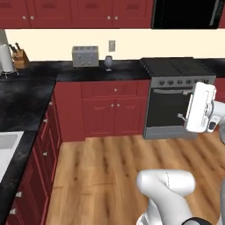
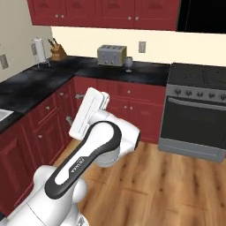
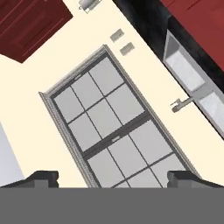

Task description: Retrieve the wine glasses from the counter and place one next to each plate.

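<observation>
While my gripper [image 3: 112, 177] points away from the worktop, I log one wine glass [image 1: 108, 62] upright on the counter [image 1: 123, 70], just beside the toaster [image 1: 85, 56] on its stove side and below a wall outlet [image 1: 112, 45]. From the right base camera I see the same glass between the toaster and the black stove [image 1: 180, 99]. Further along the counter, at the corner, I note a knife block [image 1: 19, 55] and a paper towel roll [image 1: 6, 58]. A sink [image 1: 6, 147] sits in the near run of worktop. Red cabinets [image 1: 114, 112] stand under the counter, above a wood floor [image 1: 101, 176]. Gripper: fingers spread wide apart, nothing between them, well away from the glass; through the hand camera I see a grey paned window [image 3: 116, 131] on a cream wall.
</observation>
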### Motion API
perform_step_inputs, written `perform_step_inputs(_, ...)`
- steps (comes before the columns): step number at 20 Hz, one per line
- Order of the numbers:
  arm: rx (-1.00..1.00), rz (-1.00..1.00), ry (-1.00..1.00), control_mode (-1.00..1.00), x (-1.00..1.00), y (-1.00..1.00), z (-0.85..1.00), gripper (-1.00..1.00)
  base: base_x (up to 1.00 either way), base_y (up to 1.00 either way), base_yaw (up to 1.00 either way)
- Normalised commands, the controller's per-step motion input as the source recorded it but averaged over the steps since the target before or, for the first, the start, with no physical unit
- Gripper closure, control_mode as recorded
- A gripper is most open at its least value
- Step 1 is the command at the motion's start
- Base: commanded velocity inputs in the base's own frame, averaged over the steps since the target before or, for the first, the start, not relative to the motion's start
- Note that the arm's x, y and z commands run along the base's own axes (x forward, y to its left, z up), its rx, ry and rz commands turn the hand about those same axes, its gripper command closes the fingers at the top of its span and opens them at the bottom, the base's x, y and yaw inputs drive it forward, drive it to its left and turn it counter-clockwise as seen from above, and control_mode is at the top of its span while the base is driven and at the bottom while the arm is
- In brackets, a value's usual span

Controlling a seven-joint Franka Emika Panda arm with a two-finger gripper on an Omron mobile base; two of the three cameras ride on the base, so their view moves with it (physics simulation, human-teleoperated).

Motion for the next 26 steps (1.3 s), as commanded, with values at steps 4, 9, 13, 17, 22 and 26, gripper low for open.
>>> perform_step_inputs(4, 0.0, 0.0, 0.0, 1.0, 0.0, 0.0, 0.0, -1.0, 1.0, 0.35, -0.06)
perform_step_inputs(9, 0.0, 0.0, 0.0, 1.0, 0.0, 0.0, 0.0, -1.0, 1.0, 0.44, -0.06)
perform_step_inputs(13, 0.0, 0.0, 0.0, 1.0, 0.0, 0.0, 0.0, -1.0, 1.0, 0.33, -0.06)
perform_step_inputs(17, 0.0, 0.0, 0.0, 1.0, 0.0, 0.0, 0.0, -1.0, 1.0, 0.09, -0.02)
perform_step_inputs(22, 0.0, 0.0, 0.0, 1.0, 0.0, 0.0, 0.0, -1.0, 1.0, 0.19, -0.03)
perform_step_inputs(26, 0.0, 0.0, 0.0, 1.0, 0.0, 0.0, 0.0, -1.0, 1.0, 0.52, -0.12)
